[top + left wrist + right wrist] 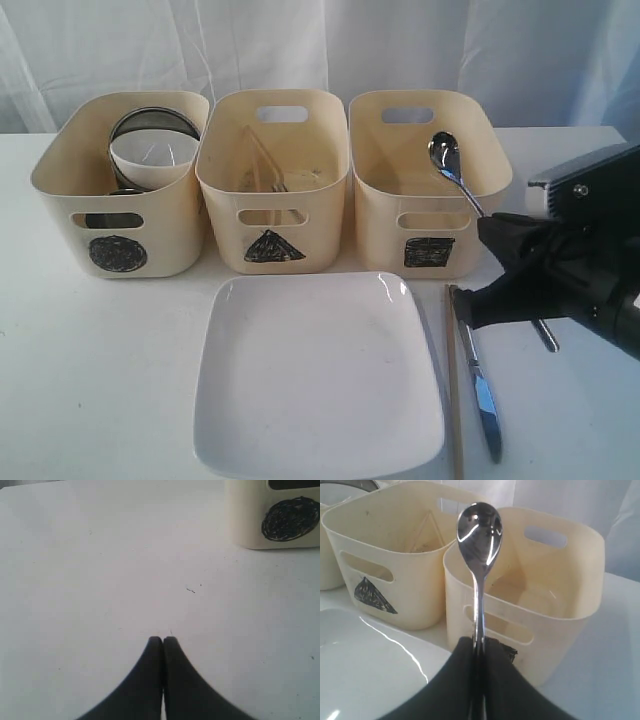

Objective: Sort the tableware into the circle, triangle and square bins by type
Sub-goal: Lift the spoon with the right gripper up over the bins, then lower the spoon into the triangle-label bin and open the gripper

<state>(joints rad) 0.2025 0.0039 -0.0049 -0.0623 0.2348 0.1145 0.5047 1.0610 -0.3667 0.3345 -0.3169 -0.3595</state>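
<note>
Item in hand: steel spoon [480, 535], gripped low on its handle by my right hand [478, 647], jaws pinched tight on the stem. The bowl end stands up, slightly canted, above the front rim of the square bin [430, 225]. Left hand [162, 642]: jaws pressed together, nothing in them, low over bare desk [100, 380] near the circle bin [60, 220]. Circle bin contents: small white bowl [150, 158] nested against a steel vessel [155, 118]. Triangle bin [225, 230] contents: thin sticks and what may be fork tines, too dim for me to be sure. Square bin: looks empty from here. On the desk: square white plate [315, 380] in front of the bins; table knife [482, 390] and one wooden chopstick [455, 390] side by side on its right in the exterior view. Handling note: I judge the spoon belongs with the slender pieces in the triangle bin. I would carry it across above both rims, then tip the bowl end down inside before letting go, low enough that it cannot bounce out. The grip sits far from the heavy end, so slow moves; a swing could twist the stem between the pads.
</note>
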